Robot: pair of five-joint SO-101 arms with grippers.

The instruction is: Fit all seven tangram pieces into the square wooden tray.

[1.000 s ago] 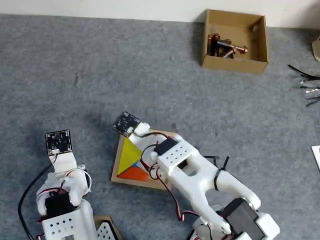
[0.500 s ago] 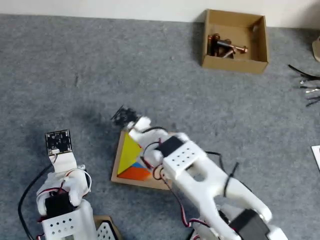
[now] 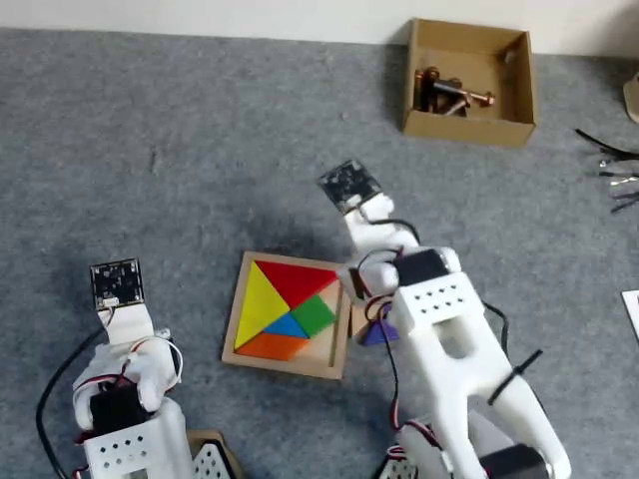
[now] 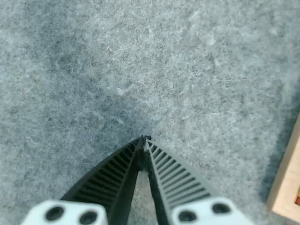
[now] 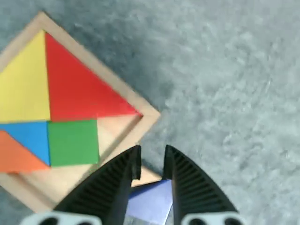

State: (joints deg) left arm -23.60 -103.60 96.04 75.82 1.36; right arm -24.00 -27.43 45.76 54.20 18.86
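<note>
tangram pieces sit in the one wooden tray (image 3: 290, 365) between the two arms. we count five: red triangle (image 3: 298, 280), yellow triangle (image 3: 258, 304), blue triangle (image 3: 288, 325), green square (image 3: 316, 314), orange piece (image 3: 272, 345). one violet piece (image 3: 375, 332) lies just outside the tray's right edge, under the right claw (image 5: 152, 161), whose jaws are narrowly apart and empty. the left claw (image 4: 144, 140) is closed on nothing. one cardboard box (image 3: 464, 128) sits at the desk's far edge.

You have one tray (image 3: 236, 311), five coloured pieces (image 3: 290, 282) in it, one purple piece (image 3: 378, 335) just beside it, and one cardboard box (image 3: 464, 131).
</note>
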